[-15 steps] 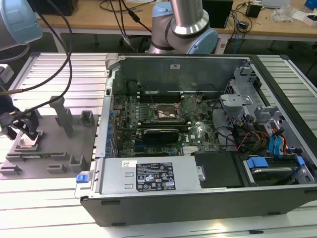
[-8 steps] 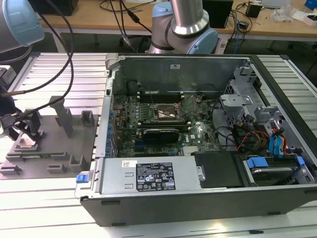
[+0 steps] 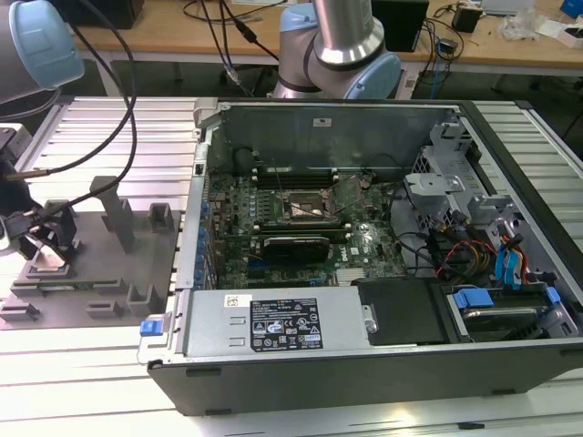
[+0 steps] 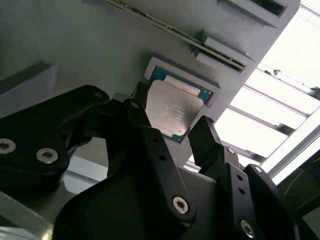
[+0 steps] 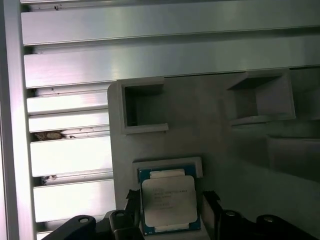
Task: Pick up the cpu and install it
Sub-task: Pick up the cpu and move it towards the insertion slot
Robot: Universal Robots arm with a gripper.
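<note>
Fingers point(image 4: 207, 137): open, straddling the cpu point(image 4: 171, 109), gripping nothing.
Risk: off-centre closing could tilt the cpu in its tray point(image 5: 235, 165).

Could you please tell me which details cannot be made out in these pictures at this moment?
Second wrist view: the gripper, jaws open, straddles the cpu; one jaw covers part of its edge.
First wrist view: the gripper's body covers part of the gray holder around the cpu.
Exterior view: the motherboard socket is too small to show whether its frame is open.
</note>
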